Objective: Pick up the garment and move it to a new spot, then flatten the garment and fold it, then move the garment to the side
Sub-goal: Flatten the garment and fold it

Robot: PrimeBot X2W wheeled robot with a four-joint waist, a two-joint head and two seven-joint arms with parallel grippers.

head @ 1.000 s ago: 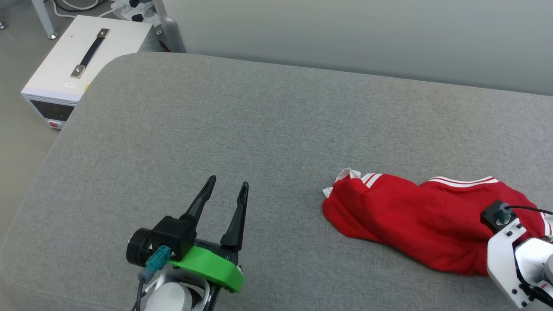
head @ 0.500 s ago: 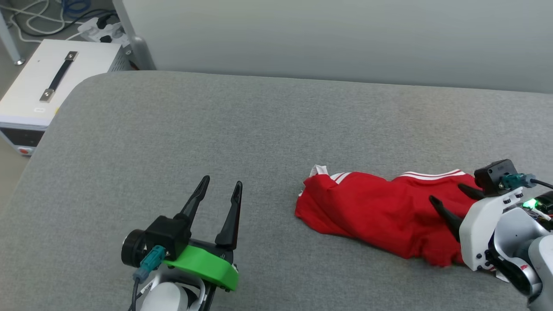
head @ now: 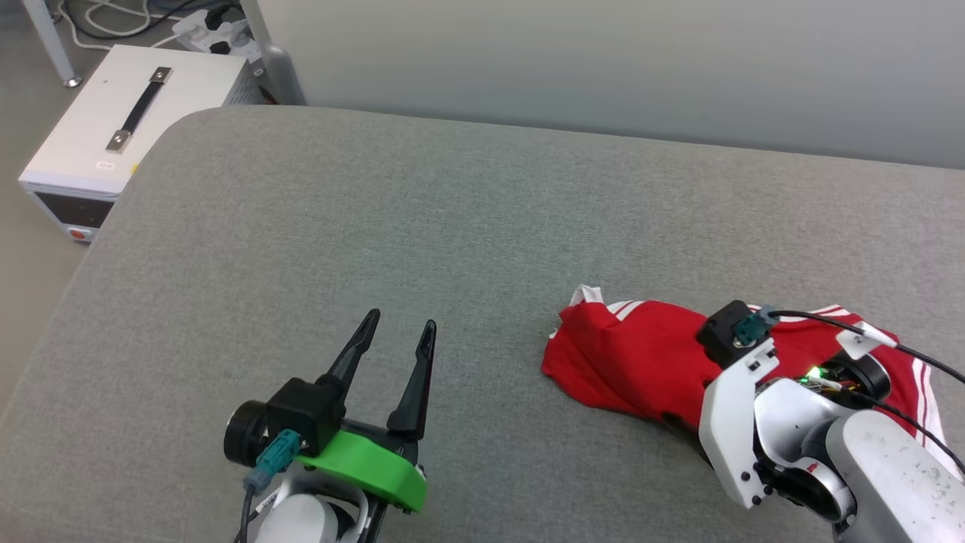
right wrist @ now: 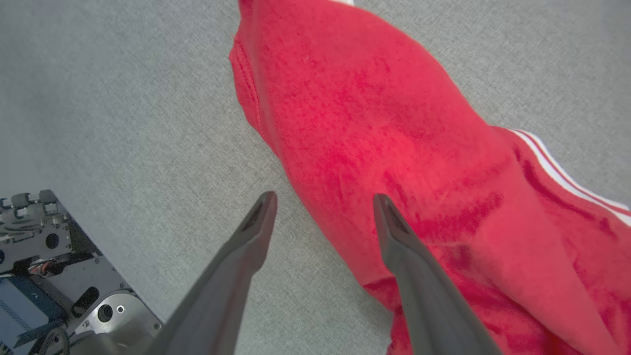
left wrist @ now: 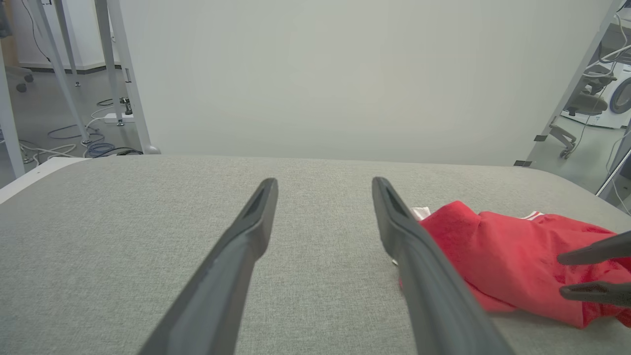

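This seems to be a robotics lab or test room. Beside the grey padded table (head: 377, 226) stands a white instrument box (head: 113, 128) with a carrying handle. Loose cables (left wrist: 93, 143), a power strip (head: 207, 30), metal frame legs (left wrist: 125, 74) and an office chair (left wrist: 586, 106) are on the bare floor.

Garment (head: 626, 362): red jersey cloth, matt, fuzzy nap. Pad (head: 452, 226) under garment: grey woven fabric, coarse, matt. Left gripper (head: 401, 319), left of garment: matt dark plastic w/ green mount (head: 362, 467), smooth semi-gloss plastic. Right gripper (right wrist: 324, 196) over garment: matt dark plastic too.

bare grey cushion (head: 339, 226) left of garment (head: 626, 362)
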